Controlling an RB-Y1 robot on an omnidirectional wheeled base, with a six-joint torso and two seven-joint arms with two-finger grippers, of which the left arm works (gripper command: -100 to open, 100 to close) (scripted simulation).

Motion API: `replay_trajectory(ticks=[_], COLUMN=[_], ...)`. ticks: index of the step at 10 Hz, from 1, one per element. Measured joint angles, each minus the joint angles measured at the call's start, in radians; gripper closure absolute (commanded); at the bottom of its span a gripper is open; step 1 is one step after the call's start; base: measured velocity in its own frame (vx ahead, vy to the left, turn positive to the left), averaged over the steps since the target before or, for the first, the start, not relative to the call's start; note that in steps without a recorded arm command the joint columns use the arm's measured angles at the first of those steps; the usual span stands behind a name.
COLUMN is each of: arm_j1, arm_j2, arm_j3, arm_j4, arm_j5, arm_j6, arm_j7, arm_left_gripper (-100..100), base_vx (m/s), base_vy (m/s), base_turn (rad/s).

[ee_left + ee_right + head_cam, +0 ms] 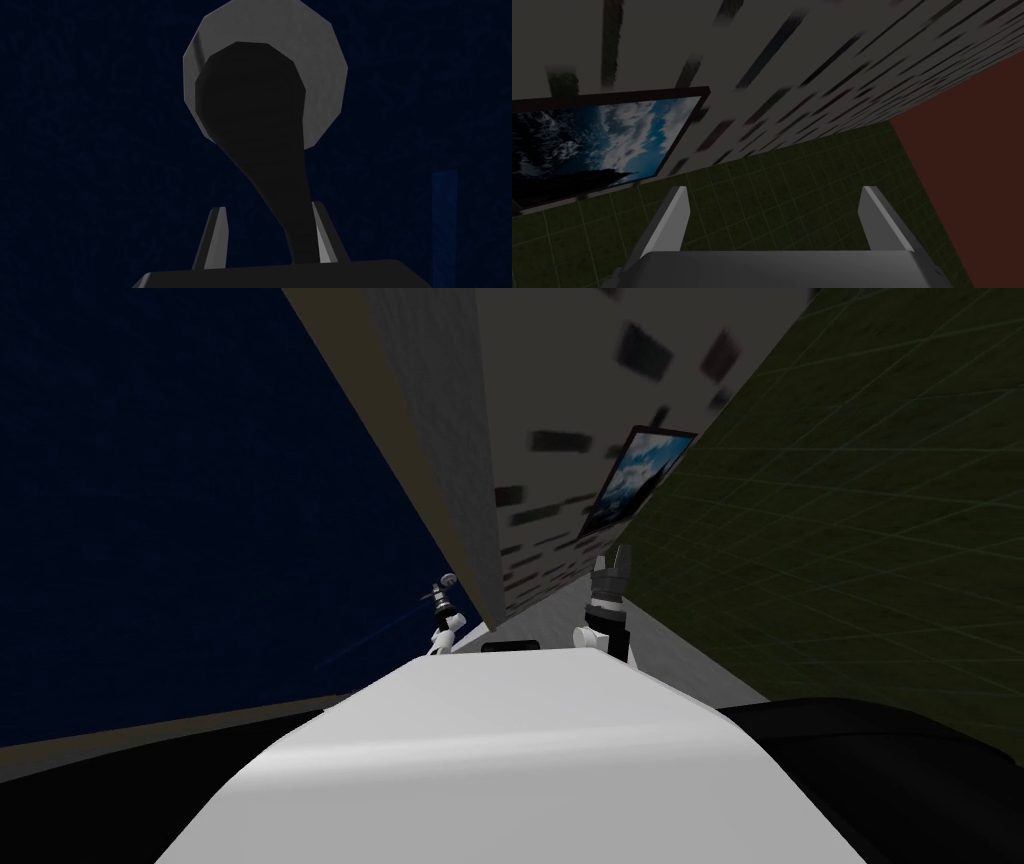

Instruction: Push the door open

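Dark-blue door [75, 125], left hand [269, 209] part-spread astride its dark lever handle [250, 100], right hand [774, 192] spread wide

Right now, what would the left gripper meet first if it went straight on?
The left gripper would likely meet the dark lever handle between its fingers, then the grey round plate on the dark blue door.

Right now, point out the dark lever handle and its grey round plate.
dark lever handle [250, 100]: left wrist view, broad end.
grey round plate [327, 75]: left wrist view, bare rim.
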Motion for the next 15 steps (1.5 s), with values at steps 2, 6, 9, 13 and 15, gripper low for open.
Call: replay_trajectory(ticks=[2,6,9,13,15], arm_j1=[-0.001,-0.006,-0.024,-0.070,-0.060], arm_j2=[0.001,0.003,0.010,0.013,0.015], arm_j3=[0.002,0.026,0.042,0.112,0.113], arm_j4=[-0.008,0.002,0.040,0.092,0.070], arm_j5=[0.002,0.012,0.020,0.053,0.052], arm_j6=[0.005,-0.011,-0.043,-0.097,-0.090], arm_j7=[-0.002,-0.014,-0.019,-0.070,-0.063], arm_left_gripper=[100,100,100,100,100], base_vx=[0.008,0.008,0.014,0.026,-0.001], base_vy=[-0.005,0.030,0.040,0.059,-0.010], base_turn=[0.023,-0.063,-0.115,-0.065,0.000])
